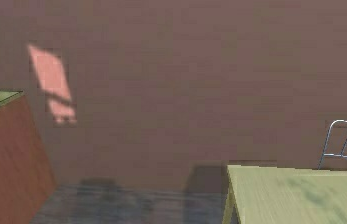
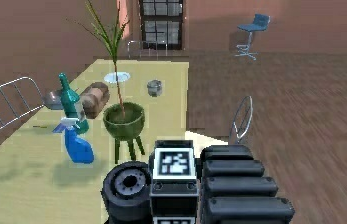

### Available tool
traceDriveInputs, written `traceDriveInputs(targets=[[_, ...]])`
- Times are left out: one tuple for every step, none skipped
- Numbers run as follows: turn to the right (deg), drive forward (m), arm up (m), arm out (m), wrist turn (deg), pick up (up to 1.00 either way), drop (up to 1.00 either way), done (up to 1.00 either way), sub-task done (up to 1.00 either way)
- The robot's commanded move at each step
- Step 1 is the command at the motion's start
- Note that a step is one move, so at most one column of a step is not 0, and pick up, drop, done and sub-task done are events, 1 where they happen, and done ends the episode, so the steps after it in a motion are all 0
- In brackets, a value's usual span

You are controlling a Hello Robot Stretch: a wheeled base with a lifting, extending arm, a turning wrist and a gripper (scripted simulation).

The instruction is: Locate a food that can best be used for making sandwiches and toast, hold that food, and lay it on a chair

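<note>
Bread (image 2: pixel 93 97) on table (image 2: pixel 41 172), well apart from fingers (image 2: pixel 129 184), their grasp state unclear

You have one green glass bottle (image 2: pixel 69 95), one blue spray bottle (image 2: pixel 79 148), one brown loaf (image 2: pixel 94 97), one white plate (image 2: pixel 118 76), one grey cup (image 2: pixel 154 88), one potted plant (image 2: pixel 124 120), three silver wire chairs (image 2: pixel 6 100) (image 2: pixel 243 118).

The dark arm (image 2: pixel 239 186) rises from the arm side view's bottom edge, jaws' body at its left.
</note>
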Motion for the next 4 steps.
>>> traceDriveInputs(targets=[[0.0, 0.00, 0.00, 0.48, 0.0, 0.00, 0.00, 0.00, 0.00], [0.0, 0.00, 0.00, 0.00, 45.0, 0.00, 0.00, 0.00, 0.00], [0.0, 0.00, 0.00, 0.00, 45.0, 0.00, 0.00, 0.00, 0.00], [0.0, 0.00, 0.00, 0.00, 45.0, 0.00, 0.00, 0.00, 0.00]])
